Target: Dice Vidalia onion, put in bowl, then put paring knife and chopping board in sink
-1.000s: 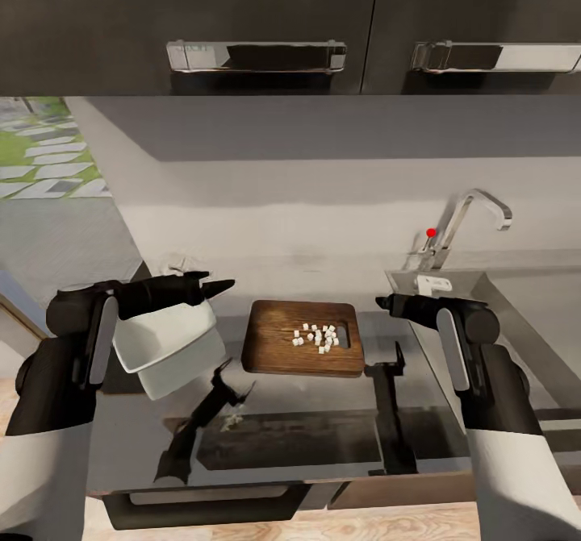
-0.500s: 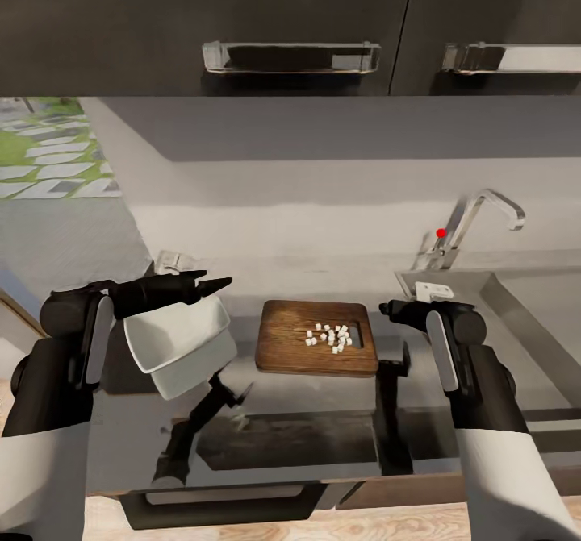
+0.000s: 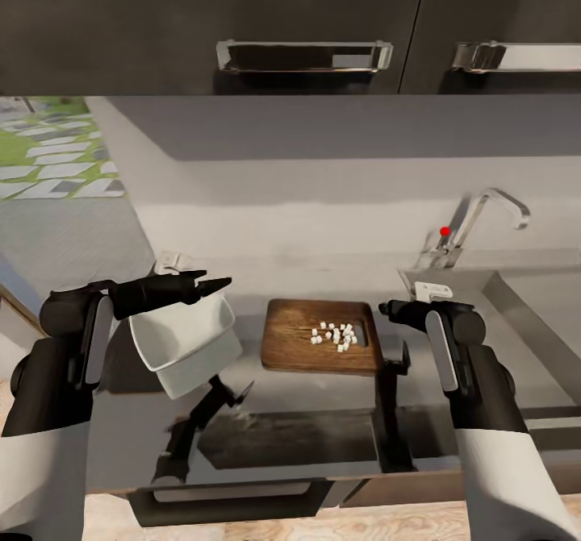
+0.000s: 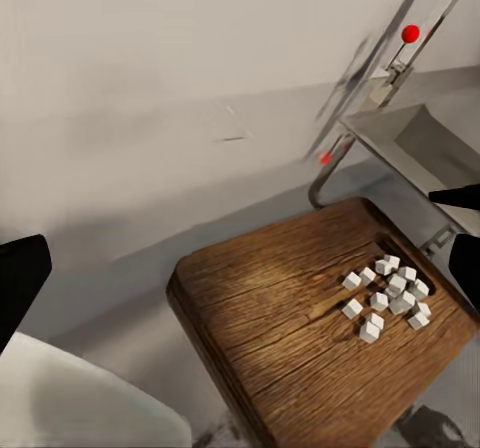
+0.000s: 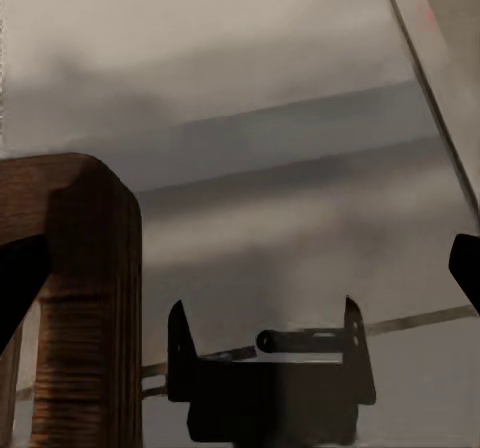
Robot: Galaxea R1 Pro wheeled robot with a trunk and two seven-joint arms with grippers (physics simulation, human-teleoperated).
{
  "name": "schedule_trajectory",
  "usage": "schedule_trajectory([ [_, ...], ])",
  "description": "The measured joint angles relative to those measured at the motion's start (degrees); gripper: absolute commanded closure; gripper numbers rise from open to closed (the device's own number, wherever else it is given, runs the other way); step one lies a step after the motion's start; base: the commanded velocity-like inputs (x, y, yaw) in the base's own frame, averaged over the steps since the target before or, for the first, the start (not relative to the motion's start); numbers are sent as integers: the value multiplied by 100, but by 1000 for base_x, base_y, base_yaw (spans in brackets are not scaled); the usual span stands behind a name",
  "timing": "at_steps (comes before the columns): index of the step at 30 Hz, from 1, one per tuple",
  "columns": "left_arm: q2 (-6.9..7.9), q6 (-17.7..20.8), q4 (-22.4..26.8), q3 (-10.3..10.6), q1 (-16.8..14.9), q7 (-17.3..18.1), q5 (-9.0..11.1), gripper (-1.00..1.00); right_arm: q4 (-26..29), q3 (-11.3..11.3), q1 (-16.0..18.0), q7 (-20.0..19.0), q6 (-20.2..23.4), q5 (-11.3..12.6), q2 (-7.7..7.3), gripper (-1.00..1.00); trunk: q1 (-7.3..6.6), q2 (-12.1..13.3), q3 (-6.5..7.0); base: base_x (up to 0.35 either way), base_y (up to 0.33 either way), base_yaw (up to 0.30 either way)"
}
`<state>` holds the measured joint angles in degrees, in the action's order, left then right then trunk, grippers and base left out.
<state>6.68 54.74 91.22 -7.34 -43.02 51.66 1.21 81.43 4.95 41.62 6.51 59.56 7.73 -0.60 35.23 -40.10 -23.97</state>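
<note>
At the far left of the head view, at about nine o'clock, the left gripper (image 3: 211, 285) reaches toward the middle with its dark fingers wide apart over the far rim of the bowl (image 3: 184, 343), which stands on the surface (image 3: 323, 412) with its open mouth turned up; the gripper is open and does not hold the bowl. Just right of the bowl, near the centre of the view, the chopping board (image 3: 298, 339) lies flat on the surface, its long axis running left to right. The diced onion (image 3: 336, 336) sits in a loose cluster of white cubes toward the board's right end, next to the slot handle. From the left gripper the dice lie at roughly three o'clock, across the bare part of the board, so the bowl would probably have to travel right or the board be tipped toward it. The right gripper (image 3: 386, 309) hovers just off the board's right edge, closer to the dice than the left one; its fingers stand apart, holding nothing. Beyond it, at about two o'clock, are the sink (image 3: 516, 299) and its faucet (image 3: 484, 210). The paring knife cannot be made out.
</note>
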Motion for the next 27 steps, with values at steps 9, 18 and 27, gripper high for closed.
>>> schedule_trajectory([
  [9, -1, 0, 0, 0, -1, 0, 0, -100, -177, -20, -2, 3, -5, -2, 11, -100, -2, 0, 0, -70, 28, 0],
  [18, -1, 0, 0, 0, 0, 2, -1, -100, -525, -433, 0, 13, -26, -3, 26, -100, -2, 0, 0, -1, 0, 0],
  [27, -1, 0, 0, 0, 0, 0, -1, -100, -527, -465, 0, 13, -27, -8, 26, -100, -2, 0, 0, 0, 0, 0],
])
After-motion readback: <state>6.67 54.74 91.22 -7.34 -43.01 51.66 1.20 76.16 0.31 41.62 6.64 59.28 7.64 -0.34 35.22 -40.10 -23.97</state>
